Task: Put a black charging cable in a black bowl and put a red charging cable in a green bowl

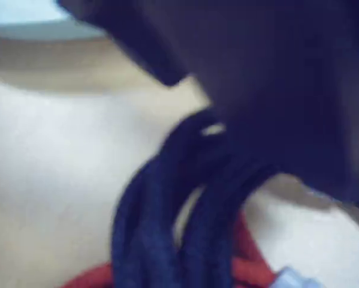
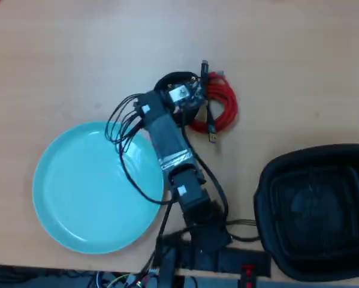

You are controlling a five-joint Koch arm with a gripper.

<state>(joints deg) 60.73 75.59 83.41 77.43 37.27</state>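
In the overhead view my gripper [image 2: 187, 96] sits over the black charging cable [image 2: 167, 79], a small coil that partly overlaps the red charging cable [image 2: 222, 103] to its right. The wrist view is blurred and very close. There, dark strands of the black charging cable [image 1: 158, 228] run up into the dark jaws of the gripper [image 1: 227, 141], which look closed on them. Beneath the strands lies the red charging cable [image 1: 254, 264]. The green bowl [image 2: 65, 198] lies to the lower left and the black bowl [image 2: 264, 186] to the lower right.
The arm's base and its wires [image 2: 197, 240] stand at the table's near edge between the two bowls. A pale edge of the green bowl [image 1: 23, 21] shows in the wrist view's top left. Bare wooden table [image 2: 77, 54] lies beyond the cables.
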